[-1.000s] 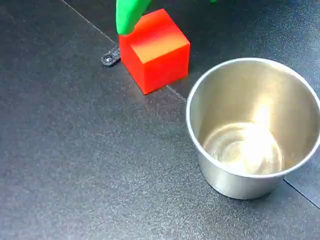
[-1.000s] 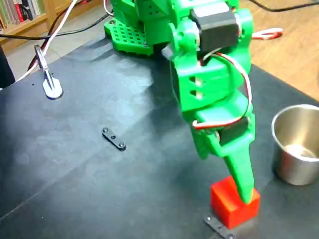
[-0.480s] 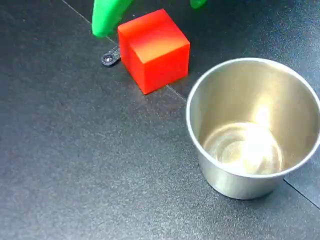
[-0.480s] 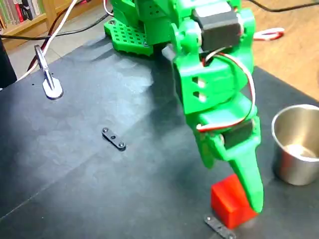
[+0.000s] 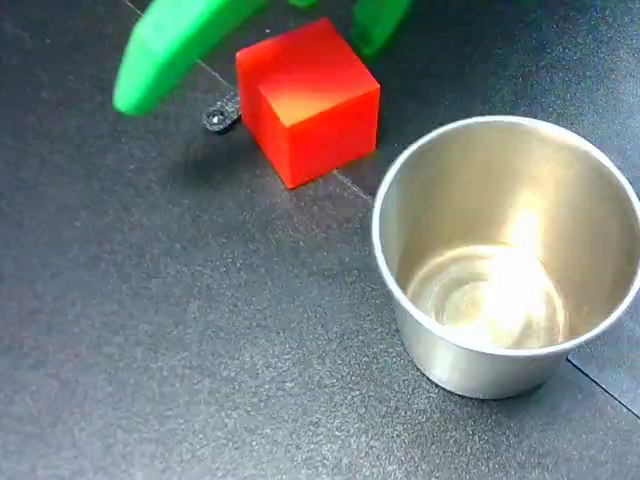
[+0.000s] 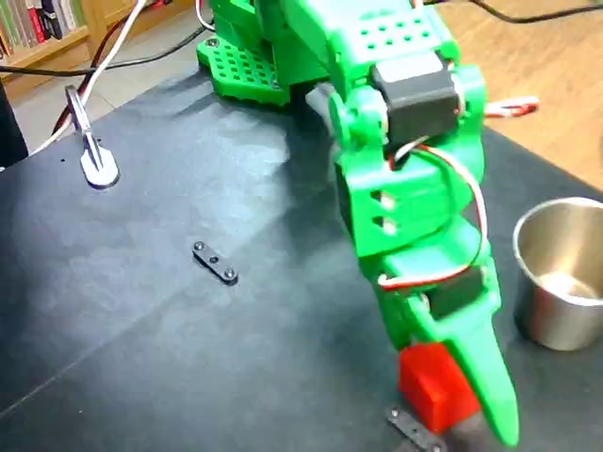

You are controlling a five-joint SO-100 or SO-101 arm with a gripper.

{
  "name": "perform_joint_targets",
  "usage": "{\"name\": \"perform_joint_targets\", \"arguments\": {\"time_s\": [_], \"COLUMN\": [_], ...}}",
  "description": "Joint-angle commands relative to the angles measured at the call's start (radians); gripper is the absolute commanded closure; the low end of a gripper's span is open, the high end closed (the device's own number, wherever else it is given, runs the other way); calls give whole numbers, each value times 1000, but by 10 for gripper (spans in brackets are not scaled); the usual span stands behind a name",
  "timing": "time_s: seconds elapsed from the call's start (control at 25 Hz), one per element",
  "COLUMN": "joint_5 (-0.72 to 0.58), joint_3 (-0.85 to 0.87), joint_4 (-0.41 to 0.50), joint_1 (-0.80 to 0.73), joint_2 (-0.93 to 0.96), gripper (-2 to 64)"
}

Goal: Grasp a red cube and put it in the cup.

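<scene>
Claw point(image 5: 255, 55) is spread, straddling the red cube point(image 5: 308, 98) from 12 o'clock. Closing off-centre could twist it toward the cup point(image 5: 505, 255) at 4 o'clock.

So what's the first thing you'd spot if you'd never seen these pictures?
Probably the red cube, bright against the dark table near the top of a fixed view, with the green gripper spread open around it, one finger on each side. Next is the shiny, empty cup, standing upright at the right. In the other fixed view, the big green arm fills the middle, leaning over the cube.
</scene>
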Motion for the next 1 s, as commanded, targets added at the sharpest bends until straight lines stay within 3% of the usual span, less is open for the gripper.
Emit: {"name": "perform_joint_targets", "arguments": {"time_s": [0.0, 0.68, 0.96], "joint_5": [8, 9, 9], "joint_3": [-60, -57, -57], "joint_4": [-15, 2, -8], "joint_1": [-11, -43, -41], "joint_2": [-18, -41, -41], "gripper": [115, 125, 317]}}
